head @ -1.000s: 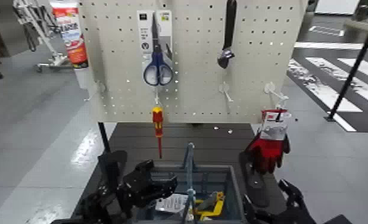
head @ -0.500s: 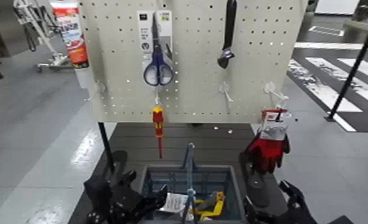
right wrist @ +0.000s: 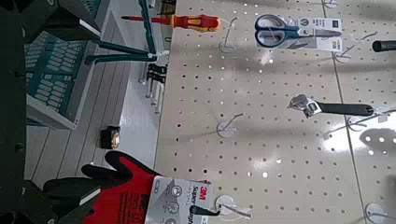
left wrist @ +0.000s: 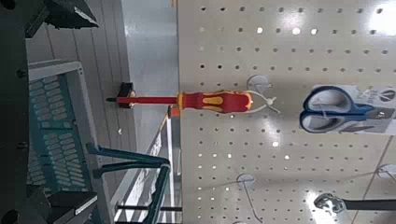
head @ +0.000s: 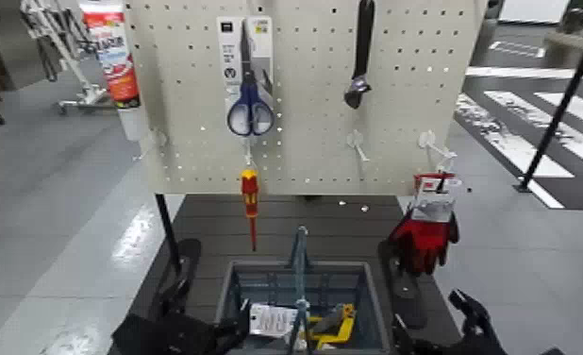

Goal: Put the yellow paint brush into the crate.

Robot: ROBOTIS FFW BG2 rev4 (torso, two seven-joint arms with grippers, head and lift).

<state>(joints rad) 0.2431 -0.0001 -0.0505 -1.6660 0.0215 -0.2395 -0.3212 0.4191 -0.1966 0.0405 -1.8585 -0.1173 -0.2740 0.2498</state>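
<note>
The grey-blue crate (head: 258,280) stands at the near edge of the dark table, its thin upright handle (head: 300,264) in the middle. The yellow paint brush (head: 338,326) lies inside the crate's right half, next to a white packet (head: 272,321). My left gripper (head: 229,332) is low at the crate's near-left corner, open and holding nothing. The left wrist view shows the crate's slatted side (left wrist: 51,131) between its spread fingers. My right gripper (head: 467,316) sits low to the right of the crate, open and empty.
A pegboard (head: 305,160) rises behind the table, carrying blue scissors (head: 250,106), a red-and-yellow screwdriver (head: 249,203), a dark wrench (head: 359,57), red gloves (head: 425,231) and bare hooks (head: 355,142). A tube (head: 111,52) hangs at its left edge.
My left arm has pulled back from over the crate's left half, towards me, and now shows only at the picture's lower edge. The right arm barely shifted.
</note>
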